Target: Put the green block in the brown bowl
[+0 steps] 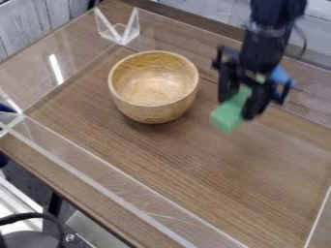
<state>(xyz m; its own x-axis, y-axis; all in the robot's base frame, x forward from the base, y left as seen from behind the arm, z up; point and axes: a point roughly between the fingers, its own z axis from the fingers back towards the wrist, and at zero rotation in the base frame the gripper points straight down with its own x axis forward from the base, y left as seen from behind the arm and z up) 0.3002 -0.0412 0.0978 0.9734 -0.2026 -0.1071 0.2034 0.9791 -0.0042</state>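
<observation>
The green block [231,111] hangs in the air above the wooden table, pinched at its upper end by my gripper [246,95], which is shut on it and points straight down. The block's lower end sticks out below the black fingers [266,100]. The brown bowl [153,85] stands on the table to the left of the gripper, empty, a short gap away from the block. The picture is slightly blurred around the arm.
Low clear plastic walls [77,172] run round the wooden table top [195,170]. A folded clear plastic piece [116,27] stands at the back left corner, beyond the bowl.
</observation>
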